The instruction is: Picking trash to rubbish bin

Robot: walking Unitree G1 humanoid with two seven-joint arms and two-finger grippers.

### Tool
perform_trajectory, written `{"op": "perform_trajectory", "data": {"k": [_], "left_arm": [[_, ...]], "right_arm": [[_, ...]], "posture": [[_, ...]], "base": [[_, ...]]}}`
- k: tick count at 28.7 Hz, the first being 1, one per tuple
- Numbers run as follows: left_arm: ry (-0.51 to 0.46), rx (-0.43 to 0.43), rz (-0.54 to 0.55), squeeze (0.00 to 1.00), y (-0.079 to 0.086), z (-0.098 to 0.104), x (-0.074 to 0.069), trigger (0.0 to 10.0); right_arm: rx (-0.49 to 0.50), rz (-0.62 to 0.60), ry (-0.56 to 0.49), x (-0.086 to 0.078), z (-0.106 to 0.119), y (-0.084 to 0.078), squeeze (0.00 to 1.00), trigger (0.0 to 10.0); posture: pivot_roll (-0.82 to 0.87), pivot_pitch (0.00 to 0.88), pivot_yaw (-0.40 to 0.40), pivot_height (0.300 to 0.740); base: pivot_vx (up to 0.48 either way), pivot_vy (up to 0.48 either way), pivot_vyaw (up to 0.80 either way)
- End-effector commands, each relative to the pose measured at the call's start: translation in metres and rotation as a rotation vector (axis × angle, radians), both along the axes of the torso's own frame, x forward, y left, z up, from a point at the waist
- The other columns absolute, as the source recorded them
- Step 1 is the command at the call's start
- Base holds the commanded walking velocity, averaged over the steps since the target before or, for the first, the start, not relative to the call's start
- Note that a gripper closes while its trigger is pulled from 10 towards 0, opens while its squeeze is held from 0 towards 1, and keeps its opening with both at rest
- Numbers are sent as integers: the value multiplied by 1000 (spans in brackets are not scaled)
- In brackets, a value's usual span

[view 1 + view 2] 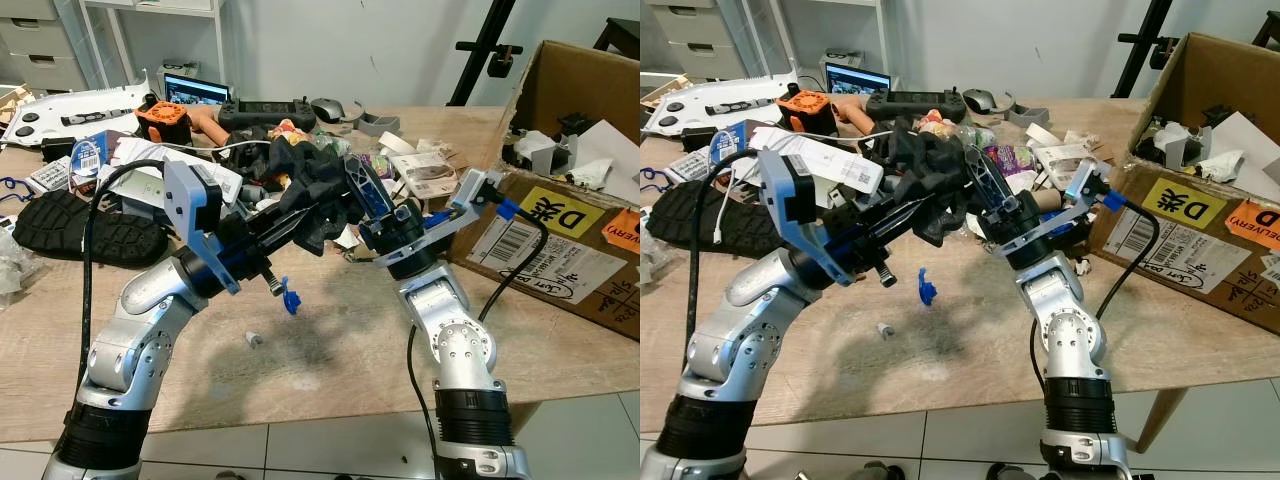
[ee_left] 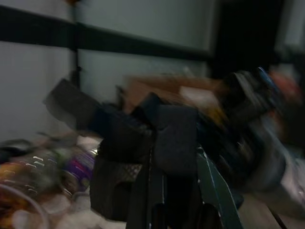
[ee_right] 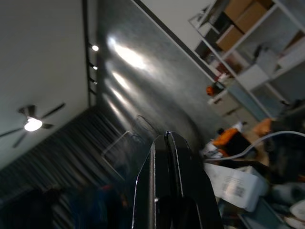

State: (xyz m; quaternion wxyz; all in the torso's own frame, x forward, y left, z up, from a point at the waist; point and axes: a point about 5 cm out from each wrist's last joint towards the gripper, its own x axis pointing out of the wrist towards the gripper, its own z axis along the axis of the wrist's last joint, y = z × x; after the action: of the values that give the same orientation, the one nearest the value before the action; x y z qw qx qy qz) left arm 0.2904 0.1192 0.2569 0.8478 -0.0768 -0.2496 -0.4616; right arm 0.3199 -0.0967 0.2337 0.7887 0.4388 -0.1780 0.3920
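At a cluttered wooden table [image 1: 330, 350], the humanoid's left gripper [image 1: 300, 222] reaches toward the centre of the frame with its long black fingers pinched on a crumpled black cloth [image 1: 315, 190], lifted clear of the heap of litter behind it, apparently so it can be carried off without dragging the rest along; in the blurred left wrist view the same dark fabric [image 2: 157, 143] bunches over the fingertips. The right gripper [image 1: 975, 165] angles up and inward from the lower right, its two fingers pressed together with nothing between them in the right wrist view, tips pointing at the ceiling and lying right beside the cloth, probably steadying the bundle or simply waiting its turn. The open cardboard box [image 1: 560, 230], at the right edge of the frame and already holding scraps of white paper, looks to be serving as the rubbish bin, and the cloth hangs well short of it, so the carry across to the right is not yet done. A small blue plastic piece [image 1: 290, 298] and a tiny grey scrap [image 1: 254, 340] lie on the bare wood below the arms, while a black shoe sole [image 1: 80, 230] and a handheld controller [image 1: 265, 110] sit among the clutter at the upper left
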Motion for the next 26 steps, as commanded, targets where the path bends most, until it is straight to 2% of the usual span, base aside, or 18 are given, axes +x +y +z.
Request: {"op": "perform_trajectory", "data": {"k": [1, 2, 3, 4, 5, 6, 7, 9, 11, 12, 13, 14, 18, 26], "left_arm": [[-54, -96, -2, 0, 5, 17, -1, 0], [-54, -96, -2, 0, 5, 17, -1, 0], [-52, -86, -7, 0, 6, 17, 0, 0], [-51, -61, -12, 0, 7, 15, 0, 0], [-51, -29, -13, 0, 9, 12, 0, 0], [-51, -13, -3, 0, 11, 10, 1, 0], [-51, -18, 9, 0, 16, 11, 2, 0], [-50, -25, 17, 0, 18, 11, 3, 0], [-54, -21, 29, 0, 22, 12, 5, 0], [-54, -21, 29, 0, 23, 13, 5, 0], [-55, -21, 28, 0, 23, 13, 4, 0], [-53, -19, 20, 0, 23, 14, 4, 0], [-60, 16, 54, 0, 26, 10, 6, 0], [-55, 61, 103, 0, 33, 3, 10, 0]], "right_arm": [[-41, -39, 68, 3, -14, 0, 0, 6549], [-41, -39, 68, 3, -14, 0, 0, 6549], [-45, -55, 74, 4, -15, -1, 0, 9255], [-51, -71, 77, 5, -16, -2, 0, 10000], [-57, -88, 77, 5, -16, -3, 55, 10000], [-57, -96, 77, 5, -16, -3, 55, 10000], [-51, -103, 74, 5, -15, -4, 106, 10000], [-46, -106, 73, 5, -15, -5, 106, 10000], [-38, -110, 73, 6, -14, -7, 663, 10000], [-38, -107, 72, 5, -15, -6, 663, 10000], [-38, -105, 69, 4, -15, -6, 929, 10000], [-28, -98, 62, 4, -13, -5, 1000, 10000], [18, -60, 32, 1, -8, -2, 1000, 10000], [26, 43, -29, -10, -1, 5, 1000, 10000]], "posture": [[75, 163, -5, 740], [75, 163, -5, 740], [75, 170, -6, 740], [68, 171, -4, 740], [68, 171, -4, 740], [63, 152, 1, 740], [60, 148, 1, 740], [60, 148, 1, 740], [67, 175, -7, 740], [68, 154, -1, 740], [67, 141, 2, 740], [70, 152, -4, 740], [66, 147, -1, 740], [63, 140, -5, 740]], "base": [[0, 0, 0], [0, 0, 0], [0, 0, 0], [0, 0, 0], [0, 0, 0], [0, 0, 0], [0, 0, 0], [0, 0, 0], [0, 0, 0], [0, 0, 0], [0, 0, 0], [0, 0, 0], [0, 0, 0], [0, 0, 0]]}}
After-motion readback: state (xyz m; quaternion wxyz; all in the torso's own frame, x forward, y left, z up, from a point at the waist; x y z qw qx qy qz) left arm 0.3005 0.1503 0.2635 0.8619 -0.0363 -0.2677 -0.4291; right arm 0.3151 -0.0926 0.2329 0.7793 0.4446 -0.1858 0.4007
